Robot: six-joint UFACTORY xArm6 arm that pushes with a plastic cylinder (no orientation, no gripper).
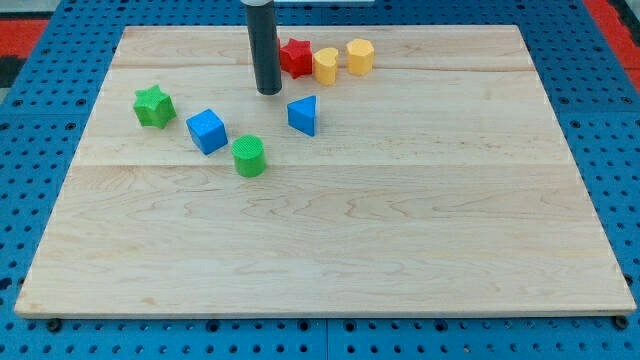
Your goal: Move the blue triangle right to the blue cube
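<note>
Only the rod (pixel 266 50) of the arm shows, a straight round bar in dark grey, almost black. Its surface is smooth and matt, with a faint lighter line along its length. My tip (pixel 268 92) is cut flat.

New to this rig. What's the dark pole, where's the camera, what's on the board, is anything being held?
The dark pole is the end of a robot arm. It has no gripper, only a rod whose lower end, my tip, slides over the wooden board and pushes blocks. Nothing is held.

There is one camera, looking down at the board from its near edge; its mounting is not on record.

On the board: a green star, a blue cube, a green cylinder, a blue triangle, a red star and two yellow blocks.

My tip rests just up and to the view's left of the blue triangle, apart from it.
</note>
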